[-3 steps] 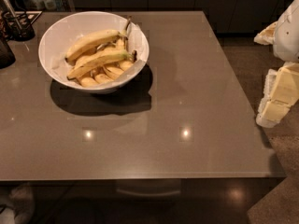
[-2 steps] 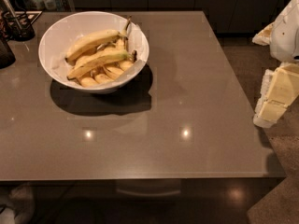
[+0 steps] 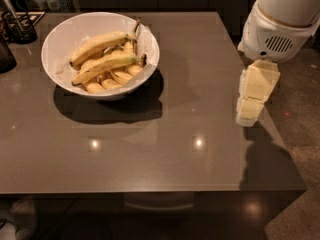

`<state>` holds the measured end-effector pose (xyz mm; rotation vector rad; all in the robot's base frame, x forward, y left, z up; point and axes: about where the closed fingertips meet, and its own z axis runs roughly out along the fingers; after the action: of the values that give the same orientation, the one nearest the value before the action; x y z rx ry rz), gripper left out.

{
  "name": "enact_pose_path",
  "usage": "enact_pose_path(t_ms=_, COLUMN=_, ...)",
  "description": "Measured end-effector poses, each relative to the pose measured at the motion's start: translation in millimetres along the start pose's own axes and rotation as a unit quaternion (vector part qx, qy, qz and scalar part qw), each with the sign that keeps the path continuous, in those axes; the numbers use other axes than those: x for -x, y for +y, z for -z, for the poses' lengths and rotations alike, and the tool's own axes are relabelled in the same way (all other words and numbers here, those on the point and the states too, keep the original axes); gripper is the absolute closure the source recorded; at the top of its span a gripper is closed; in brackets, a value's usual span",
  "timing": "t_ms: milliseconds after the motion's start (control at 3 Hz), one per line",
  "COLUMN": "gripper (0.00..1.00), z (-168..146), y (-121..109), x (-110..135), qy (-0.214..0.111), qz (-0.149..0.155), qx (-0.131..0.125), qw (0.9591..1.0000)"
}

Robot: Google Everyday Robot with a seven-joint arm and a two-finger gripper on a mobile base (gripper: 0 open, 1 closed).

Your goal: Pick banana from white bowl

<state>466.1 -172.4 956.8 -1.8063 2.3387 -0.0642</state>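
Yellow banana (image 3: 100, 43) well left of pincer (image 3: 249, 117)

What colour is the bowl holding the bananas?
Plain white bowl, camera view; claw hangs at the table edge.

Gripper (image 3: 249, 117) downward, far right

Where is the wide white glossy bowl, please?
In the camera view, the white bowl sits far left on the grey table, holding bananas; the cream gripper hangs by the right edge.
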Motion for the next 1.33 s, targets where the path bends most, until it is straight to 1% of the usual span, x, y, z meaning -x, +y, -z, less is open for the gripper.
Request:
enact_pose_path(t_ms=333, gripper=0.0, z=-8, y=-1, x=27, qy=0.001, qz=0.036, qx=0.021, qw=0.9992)
enact_pose_path(t_ms=667, gripper=0.0, z=-8, y=-6, x=31, qy=-0.007, qz=0.035, qx=0.009, qw=0.9993)
enact_pose_path(t_ms=1000, gripper=0.0, z=-3, y=-13, x=66, qy=-0.038, qz=0.076, qx=-0.002, qw=0.9964)
enact_pose_path(t_ms=1333, gripper=0.0, z=2, y=-20, x=104, qy=-0.043, qz=0.127, qx=-0.006, qw=0.991)
